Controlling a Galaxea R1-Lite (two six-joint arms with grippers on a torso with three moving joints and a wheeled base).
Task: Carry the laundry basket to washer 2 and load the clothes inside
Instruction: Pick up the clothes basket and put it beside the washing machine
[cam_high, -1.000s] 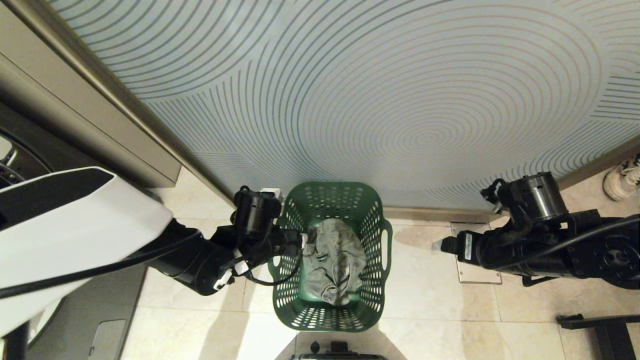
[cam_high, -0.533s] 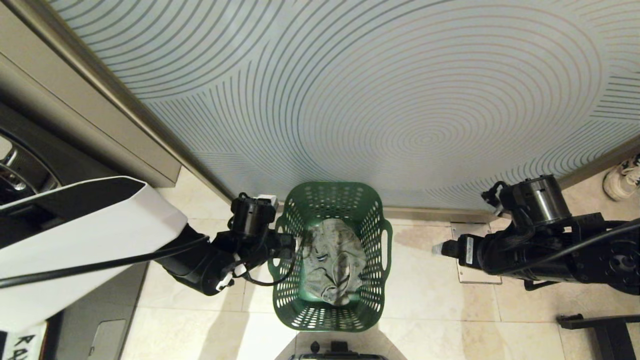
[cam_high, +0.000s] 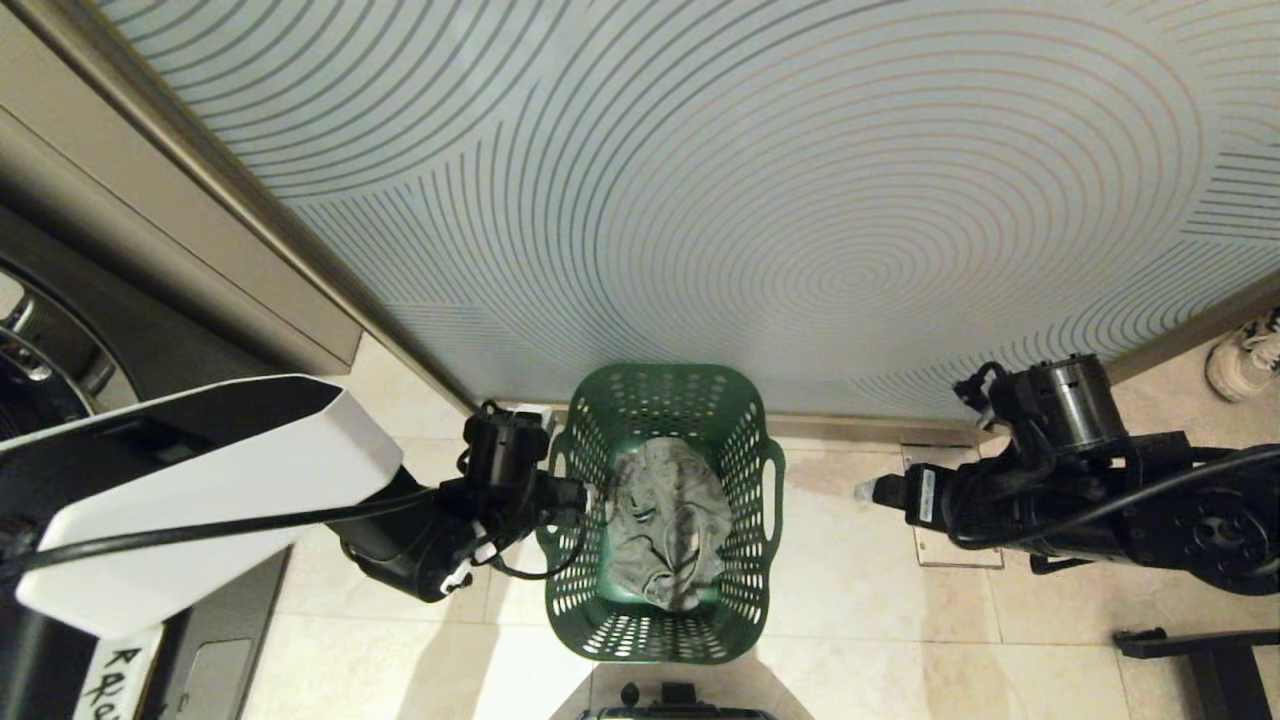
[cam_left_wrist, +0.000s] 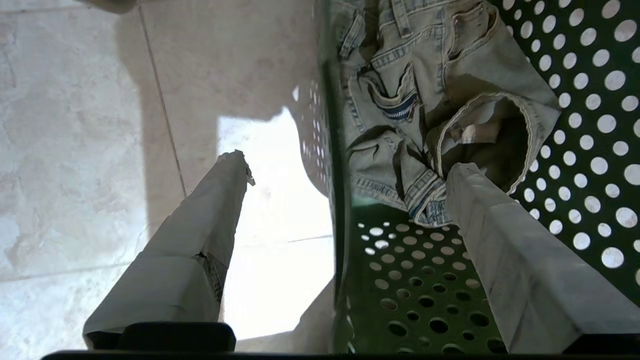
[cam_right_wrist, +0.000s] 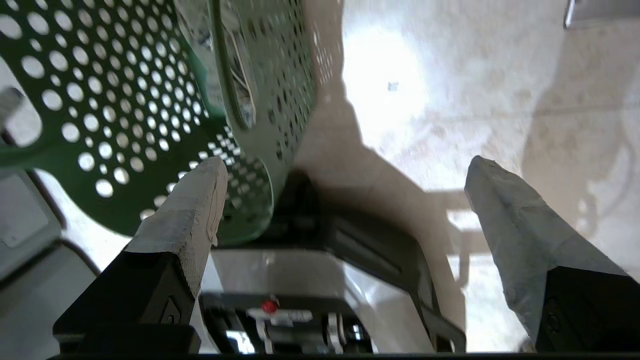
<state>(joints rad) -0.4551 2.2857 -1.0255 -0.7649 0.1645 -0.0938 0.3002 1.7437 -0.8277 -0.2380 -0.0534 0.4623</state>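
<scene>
The left gripper (cam_left_wrist: 345, 165), fingers spread, straddles the green perforated plastic laundry basket (cam_high: 755, 560)'s left rim. The right gripper (cam_right_wrist: 345, 165), fingers likewise spread, hovers right of it. Pale crumpled clothes (cam_high: 665, 530) lie inside.

Tiled floor under us
We are seeing the floor (cam_high: 860, 600) carrying the laundry basket (cam_high: 745, 600), a metal plate (cam_high: 950, 550) lying beside it.

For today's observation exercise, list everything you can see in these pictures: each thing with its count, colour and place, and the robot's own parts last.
laundry basket: one, green, on the floor by the wall.
clothes: one pale denim garment, inside the basket.
wall panel: one, pale blue-grey with ring lines, behind the basket.
floor tiles: cream, underneath.
shoe: one, white, far right.
left claw: one, open, astride the basket's left rim.
right claw: one, open, right of the basket, apart from it.
</scene>
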